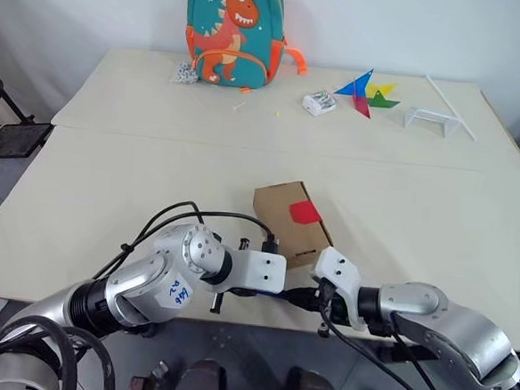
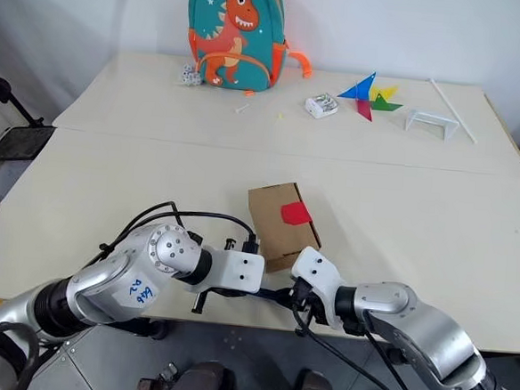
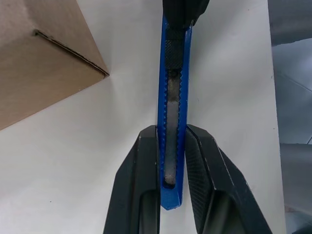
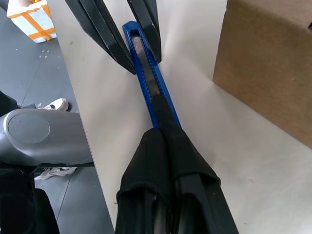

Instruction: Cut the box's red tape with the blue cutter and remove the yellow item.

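At the desk's (image 1: 79, 227) near edge, two claws share one slim blue plastic cutter (image 3: 173, 122).

Left claw (image 3: 173, 161) clamps the front end while right claw (image 4: 163, 134), shut on the slider end, likely works the blade out; the small brown cardboard box (image 1: 291, 222), red tape patch (image 1: 304, 212) unbroken, waits just beyond.

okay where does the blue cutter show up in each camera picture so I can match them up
Head views: the blue cutter is a dark sliver bridging the two claws, just below the box.
Left wrist view: upright at centre, clamped by the left claw.
Right wrist view: diagonal, its near end gripped by the right claw.
Shared landmark: the box's brown corner beside the cutter.
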You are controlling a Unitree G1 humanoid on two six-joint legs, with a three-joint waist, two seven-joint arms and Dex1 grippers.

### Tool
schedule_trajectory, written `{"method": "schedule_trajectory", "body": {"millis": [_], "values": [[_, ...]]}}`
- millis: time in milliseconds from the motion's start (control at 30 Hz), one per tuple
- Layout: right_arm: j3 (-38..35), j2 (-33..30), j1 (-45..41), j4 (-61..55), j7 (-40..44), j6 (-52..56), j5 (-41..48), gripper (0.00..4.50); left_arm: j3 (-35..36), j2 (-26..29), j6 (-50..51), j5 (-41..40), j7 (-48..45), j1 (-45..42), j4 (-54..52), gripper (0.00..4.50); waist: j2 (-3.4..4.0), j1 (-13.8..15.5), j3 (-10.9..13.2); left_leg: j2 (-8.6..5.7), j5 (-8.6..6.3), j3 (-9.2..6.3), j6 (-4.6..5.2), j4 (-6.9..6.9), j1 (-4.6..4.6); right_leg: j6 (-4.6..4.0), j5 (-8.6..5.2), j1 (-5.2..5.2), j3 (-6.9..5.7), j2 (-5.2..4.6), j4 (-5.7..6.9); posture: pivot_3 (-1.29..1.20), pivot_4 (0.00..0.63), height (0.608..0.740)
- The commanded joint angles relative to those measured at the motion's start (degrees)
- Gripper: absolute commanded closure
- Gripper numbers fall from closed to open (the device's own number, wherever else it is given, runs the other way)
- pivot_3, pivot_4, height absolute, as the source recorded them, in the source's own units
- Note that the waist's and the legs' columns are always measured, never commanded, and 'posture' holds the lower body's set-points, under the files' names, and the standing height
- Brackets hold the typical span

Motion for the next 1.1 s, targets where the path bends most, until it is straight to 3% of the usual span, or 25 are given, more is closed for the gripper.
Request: {"method": "schedule_trajectory", "body": {"millis": [33,900,1100], "values": [[-0.65,1.42,-0.28,0.93,-0.56,1.3,0.25,4.46,-2.39,0.08,-0.2,-0.51,0.86,0.59,1.41,4.09,0.0,0.01,0.0,0.0,0.0,0.0,0.0,0.0,0.0,0.0,0.0,0.0,0.01,0.0,0.0,0.0,0.15,0.74],[5.17,10.69,-5.18,6.89,-0.58,2.82,-2.62,4.46,-2.31,0.03,-3.62,-0.03,2.1,1.98,3.61,4.09,0.07,-0.11,-0.12,-0.01,-0.01,0.02,0.01,0.03,0.07,0.0,0.0,0.02,0.06,0.0,0.1,0.0,0.15,0.74],[0.2,8.24,-2.94,3.95,2.1,3.33,0.84,4.46,-0.95,0.76,-6.28,-0.35,1.37,2.41,3.81,4.09,0.07,-0.06,-0.13,-0.01,-0.01,0.02,0.02,0.03,0.06,0.0,0.0,0.02,0.07,0.0,0.09,0.0,0.15,0.74]]}}
